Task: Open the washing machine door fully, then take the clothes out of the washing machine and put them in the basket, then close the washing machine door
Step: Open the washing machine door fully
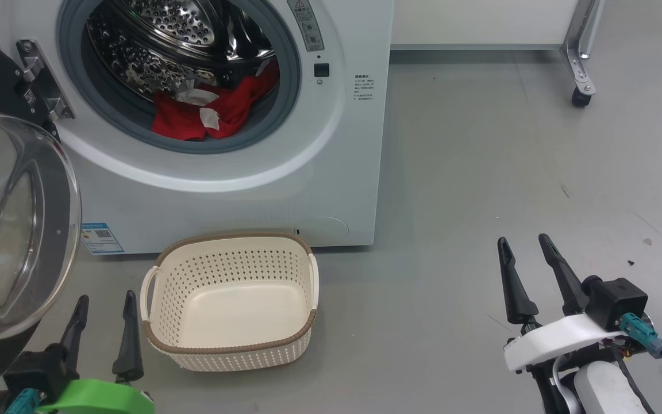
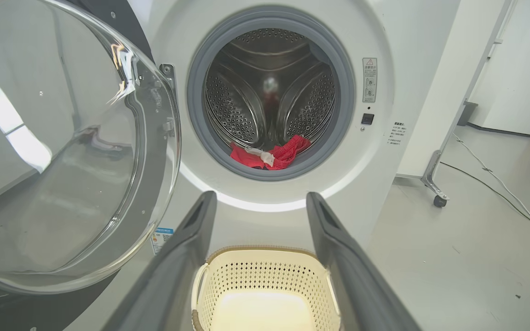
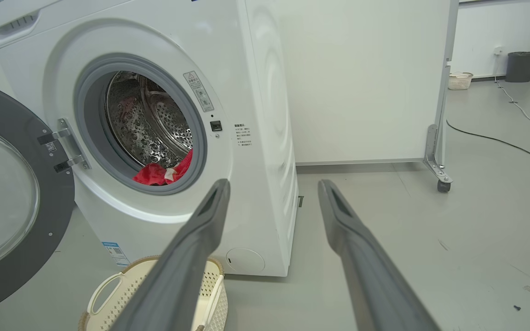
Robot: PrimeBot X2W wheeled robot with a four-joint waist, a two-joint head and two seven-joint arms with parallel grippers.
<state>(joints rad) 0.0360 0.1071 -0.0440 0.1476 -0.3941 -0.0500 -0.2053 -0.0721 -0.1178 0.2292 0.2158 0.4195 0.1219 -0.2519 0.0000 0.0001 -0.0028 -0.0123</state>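
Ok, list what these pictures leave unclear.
Clothes: head view, bunched in the drum, so their number is unclear.
Door: head view, cut off by the left edge.
Basket: left wrist view, front cut off by the bottom edge.
Warning label: left wrist view, print too small.

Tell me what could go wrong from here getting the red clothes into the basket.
1. The clothes lie bunched against the grey gasket; a grab may pinch the gasket or lift only one piece.
2. The washing machine door hangs open right beside the left gripper; reaching in could bump it.
3. The basket is small; a trailing garment may land on the floor.
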